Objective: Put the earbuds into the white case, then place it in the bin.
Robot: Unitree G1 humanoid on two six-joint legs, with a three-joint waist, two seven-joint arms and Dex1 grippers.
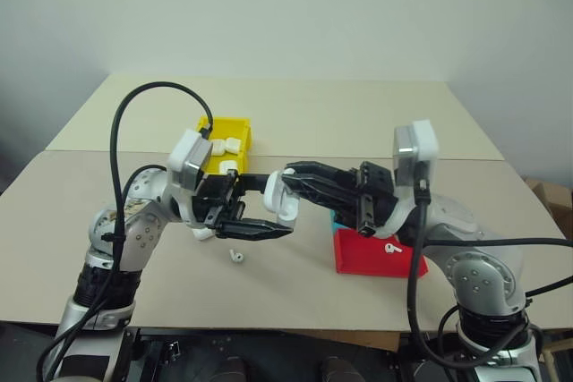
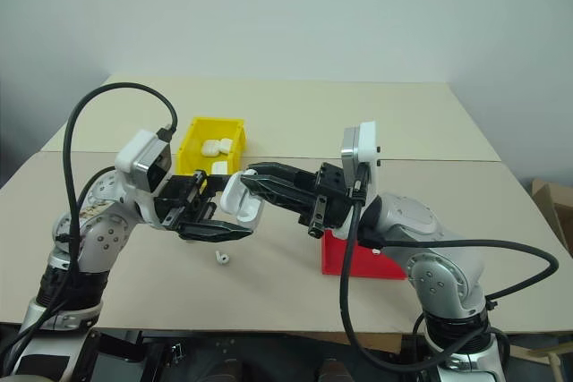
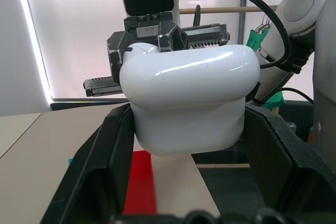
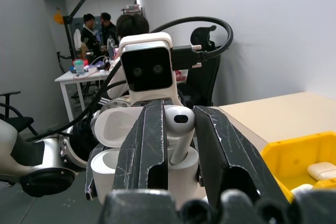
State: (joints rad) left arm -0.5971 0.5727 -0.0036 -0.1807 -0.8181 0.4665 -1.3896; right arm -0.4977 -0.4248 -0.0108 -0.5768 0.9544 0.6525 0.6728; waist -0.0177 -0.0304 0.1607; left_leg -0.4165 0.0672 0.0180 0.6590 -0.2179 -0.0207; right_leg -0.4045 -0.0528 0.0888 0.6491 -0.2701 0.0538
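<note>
Above the table (image 1: 295,301), left tool (image 1: 260,207) clamps white case (image 1: 285,196), right tool (image 4: 176,129) pinches earbud (image 4: 178,124), yellow bin (image 1: 235,124) behind, red tray (image 1: 372,255) beside.

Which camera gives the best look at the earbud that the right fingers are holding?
The right wrist view: the earbud sits pinched between the right gripper's fingers, stem down over the open white case. In the head views those fingers and the case hide it. The left wrist view shows the case's outside.

Both arms meet mid-air (wrists level); right fingers (image 4: 207,145) pinched.
</note>
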